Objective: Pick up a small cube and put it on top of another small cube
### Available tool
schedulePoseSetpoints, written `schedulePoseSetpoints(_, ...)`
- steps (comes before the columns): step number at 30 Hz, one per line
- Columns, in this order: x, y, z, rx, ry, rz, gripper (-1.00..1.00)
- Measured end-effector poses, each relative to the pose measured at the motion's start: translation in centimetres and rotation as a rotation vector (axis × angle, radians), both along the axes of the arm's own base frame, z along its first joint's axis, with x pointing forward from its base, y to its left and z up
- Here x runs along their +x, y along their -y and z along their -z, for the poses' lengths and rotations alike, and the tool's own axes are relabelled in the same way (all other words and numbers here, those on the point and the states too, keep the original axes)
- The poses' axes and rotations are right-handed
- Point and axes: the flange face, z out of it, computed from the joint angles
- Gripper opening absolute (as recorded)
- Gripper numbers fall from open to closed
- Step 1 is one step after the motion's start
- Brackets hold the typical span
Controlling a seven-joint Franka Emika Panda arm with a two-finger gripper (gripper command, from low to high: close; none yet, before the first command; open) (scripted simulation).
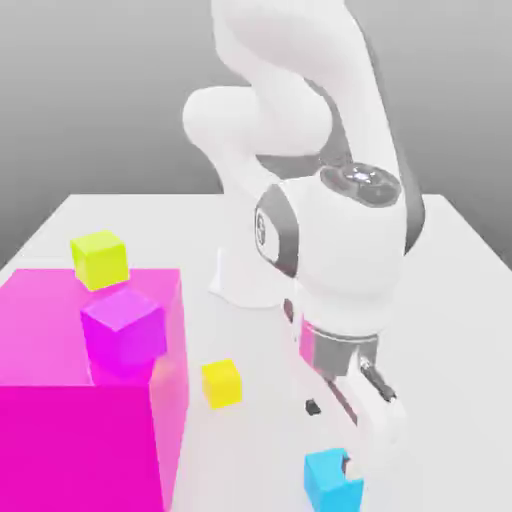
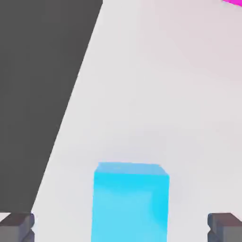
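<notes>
The small cyan-blue cube (image 1: 331,481) rests on the white table near its front edge. My gripper (image 1: 335,440) is down at this cube, open. In the hand view the cyan cube (image 2: 130,202) stands in the middle of the gap of the gripper (image 2: 120,228), with wide space to each dark fingertip (image 2: 17,226), so nothing touches it. The small yellow cube (image 1: 221,383) sits on the table toward the exterior view's left of the cyan one, a short way farther back, with bare table between them.
A huge magenta block (image 1: 70,400) fills the exterior view's left. A translucent purple cube (image 1: 124,327) sits on top of it, and a lime-yellow cube (image 1: 100,259) sits at its far edge. The arm's white base (image 1: 245,280) stands behind. The table edge (image 2: 66,113) runs close by.
</notes>
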Motion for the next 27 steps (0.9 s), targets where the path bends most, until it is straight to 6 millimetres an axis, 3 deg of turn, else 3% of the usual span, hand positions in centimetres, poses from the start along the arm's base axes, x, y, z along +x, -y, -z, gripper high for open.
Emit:
schedulePoseSetpoints(2, 0.0, -0.1, 2.5, 0.002, -0.003, 0.004, 0.00)
schedulePoseSetpoints(3, -0.1, -0.1, 3.8, 0.001, -0.004, 0.004, -1.00)
schedulePoseSetpoints(10, -0.1, -0.1, 4.1, 0.002, -0.002, 0.004, -1.00)
schedulePoseSetpoints(15, -0.3, 0.0, -1.1, 0.000, -0.003, 0.006, -1.00)
schedulePoseSetpoints(25, -8.5, 9.5, -4.7, -0.077, -0.032, 0.257, -1.00)
schedulePoseSetpoints(27, -10.5, 10.5, -5.3, -0.072, -0.029, 0.301, -1.00)
